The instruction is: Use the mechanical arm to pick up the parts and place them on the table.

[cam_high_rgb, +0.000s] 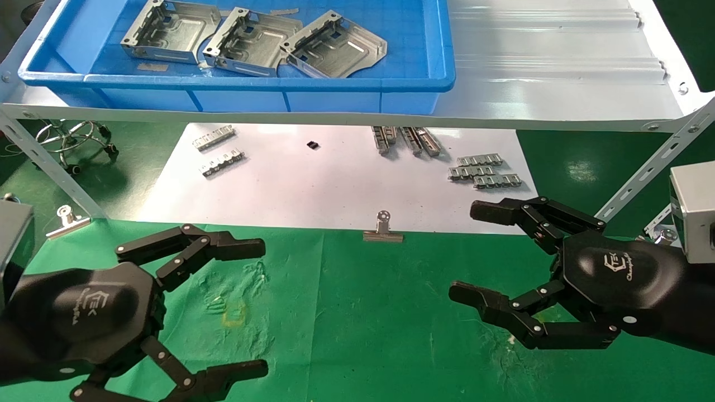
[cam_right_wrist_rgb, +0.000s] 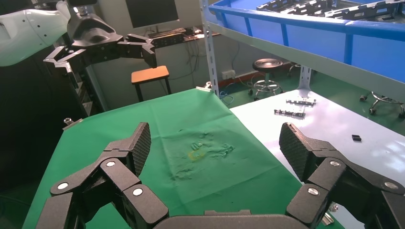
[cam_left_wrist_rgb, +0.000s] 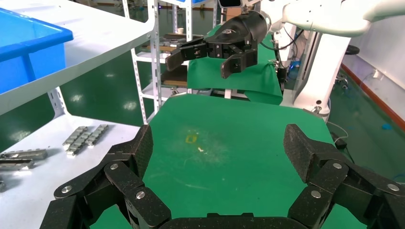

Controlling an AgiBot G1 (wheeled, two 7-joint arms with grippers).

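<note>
Left gripper (cam_high_rgb: pixel 254 307): hovering over the green table (cam_high_rgb: pixel 363 312), fingers spread wide, holding nothing.
Right gripper (cam_high_rgb: pixel 475 254): over the table's right side, also spread wide, empty.
Parts (cam_high_rgb: pixel 248 39): three plates lying in the blue bin (cam_high_rgb: pixel 279 89) on the shelf (cam_high_rgb: pixel 558 72).

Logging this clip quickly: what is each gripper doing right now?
Left gripper: open, holding nothing, over the green table.
Right gripper: open, holding nothing, over the table.
The parts lie in the blue bin.

Glossy black hands (cam_high_rgb: pixel 78 318) (cam_high_rgb: pixel 614 273) are showing white logos, silver-riveted jointed fingers (cam_high_rgb: pixel 190 251) and textured pads (cam_left_wrist_rgb: pixel 305 148).
</note>
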